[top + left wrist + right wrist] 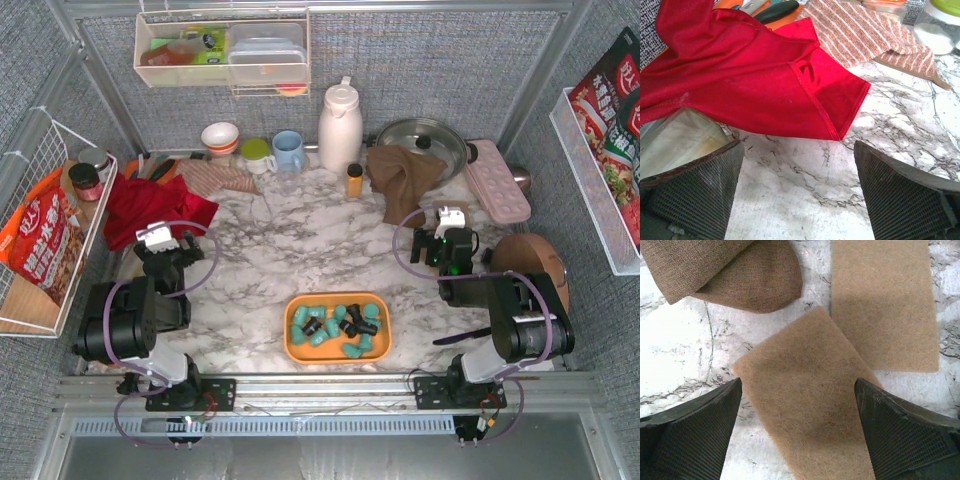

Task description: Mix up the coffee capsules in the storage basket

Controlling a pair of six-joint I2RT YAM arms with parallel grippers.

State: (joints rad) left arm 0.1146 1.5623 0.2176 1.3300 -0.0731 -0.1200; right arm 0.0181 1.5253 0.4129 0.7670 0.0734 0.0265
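Note:
The storage basket (pixel 338 357), a shallow orange tray, sits on the marble table near the front edge, between the two arms. Several coffee capsules lie jumbled in it: most teal (pixel 300 317), a few black (pixel 350 327) near the middle. My left gripper (pixel 163 232) (pixel 799 150) is open and empty over bare marble, left of the tray, at the edge of a red cloth (pixel 740 75). My right gripper (pixel 447 222) (pixel 797 385) is open and empty over a tan felt pad (pixel 805 410), right of and beyond the tray. Neither wrist view shows the tray.
A red cloth (pixel 150 205) and a striped towel (pixel 865 35) lie at the back left. A brown cloth (pixel 400 175) (pixel 725 270), a white jug (pixel 340 125), a small orange bottle (pixel 354 180), a pot lid (pixel 420 140) and a pink tray (pixel 497 180) stand behind. A wire basket (pixel 50 230) hangs on the left.

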